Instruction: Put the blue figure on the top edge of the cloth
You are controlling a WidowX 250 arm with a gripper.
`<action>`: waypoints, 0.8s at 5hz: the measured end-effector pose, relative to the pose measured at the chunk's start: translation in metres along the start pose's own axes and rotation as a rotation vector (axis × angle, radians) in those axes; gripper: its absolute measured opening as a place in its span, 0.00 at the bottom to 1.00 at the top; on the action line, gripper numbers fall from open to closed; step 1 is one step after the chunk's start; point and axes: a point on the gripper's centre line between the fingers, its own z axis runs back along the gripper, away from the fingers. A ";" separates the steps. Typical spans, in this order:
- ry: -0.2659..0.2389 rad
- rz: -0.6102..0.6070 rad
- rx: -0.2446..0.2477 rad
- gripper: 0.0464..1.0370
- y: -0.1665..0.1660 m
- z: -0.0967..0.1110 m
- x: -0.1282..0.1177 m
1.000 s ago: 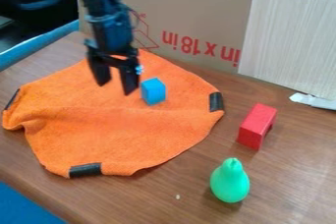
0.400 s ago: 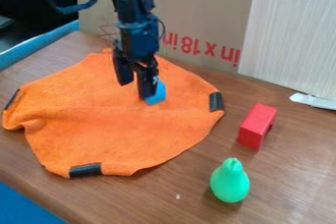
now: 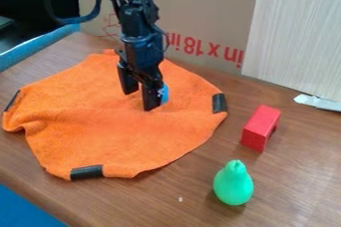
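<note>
- The cloth point(image 3: 113, 131) is spread on the left part of the tabletop point(image 3: 200, 191). It is orange, and a fold is made across it near its left corner.
- Black patches are seen on the cloth: one at its left corner point(image 3: 12, 100), one at its bottom edge point(image 3: 86, 172), and one at its right edge point(image 3: 220, 103).
- The gripper point(image 3: 141, 100) is held over the upper part of the cloth, pointed down. Its two jaws are spread apart, and nothing is pinched by them.
- The blue block point(image 3: 166, 94) is set on the cloth, in from the top right edge. It is partly hidden behind the gripper's right-hand jaw in the view. Whether it is touched by that jaw cannot be told.
- A big brown box point(image 3: 206, 22) is stood up along the back edge of the tabletop.
- The green pear point(image 3: 233, 183) is stood upright near the front edge of the tabletop, right of the cloth.
- The red block point(image 3: 260, 128) is placed behind the pear and a bit to the right, off the cloth.
- A pale board point(image 3: 293, 37) is seen upright at the back right.
</note>
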 end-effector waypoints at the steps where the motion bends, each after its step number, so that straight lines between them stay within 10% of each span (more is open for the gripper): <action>1: -0.021 0.010 -0.013 0.96 -0.007 0.001 0.007; 2: -0.038 0.022 -0.013 0.94 -0.009 0.005 0.014; 4: -0.110 0.057 -0.043 0.47 -0.015 0.009 0.021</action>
